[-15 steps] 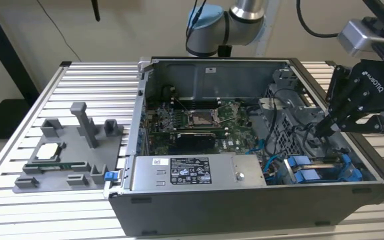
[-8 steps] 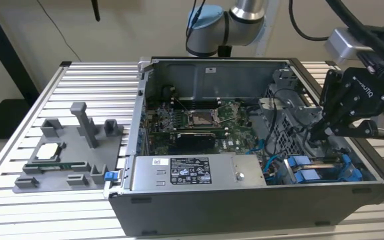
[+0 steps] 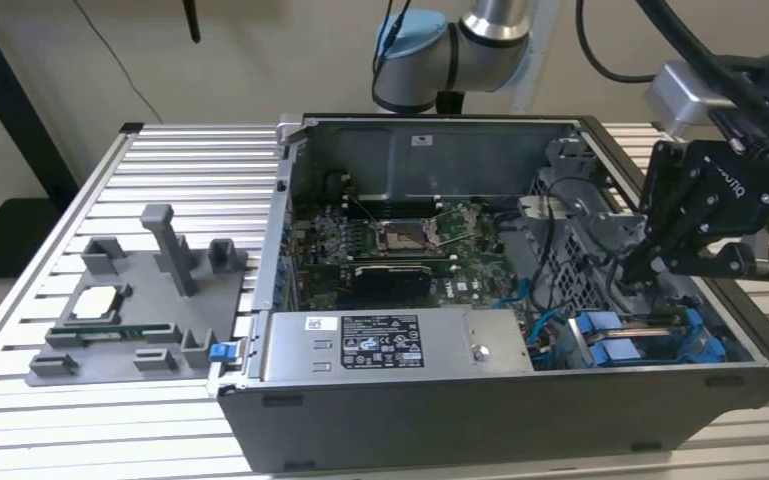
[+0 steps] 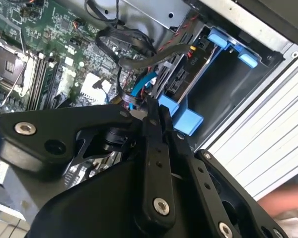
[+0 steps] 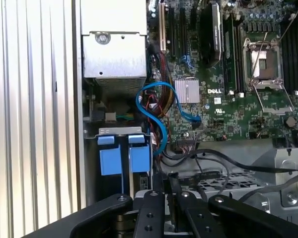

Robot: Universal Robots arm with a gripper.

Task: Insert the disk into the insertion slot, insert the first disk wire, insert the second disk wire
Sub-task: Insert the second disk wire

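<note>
1. The case (image 3: 491, 400) lies open on its side on the slatted tabletop (image 3: 184, 170), near the edge closest to the exterior camera, so the board and drive cage face up where the arm can get at them.
2. The gripper (image 3: 640, 268) hangs down inside the case at the exterior view's right end, above the cage: it is placed over the drive bays, not over the motherboard (image 3: 398, 240).
3. The fingers (image 4: 151, 121) are pressed together, tips touching in both wrist views. Whether something thin is pinched between them I cannot tell.
4. The disk (image 5: 124, 158) sits in the slot (image 5: 120, 132). Its blue carrier tabs stand at the bay mouth, so the carrier looks to be in, rails inside the sheet metal.
5. In the exterior view the blue carriers (image 3: 611, 335) show at the case's corner nearest the camera on that view's right, just below the fingers.
6. A blue cable (image 5: 159, 116) loops from the board toward the cage and ends close to the fingertips in the second wrist view, beside black and red wires (image 4: 139, 54). That is probably why the gripper sits here: my judgement is that it is working on a disk wire.
7. The power-supply box (image 3: 398, 345) lies along the case's near wall, well apart from the gripper.
8. A grey fixture (image 3: 131, 300) with parts rests on the tabletop's other half, untouched.
</note>
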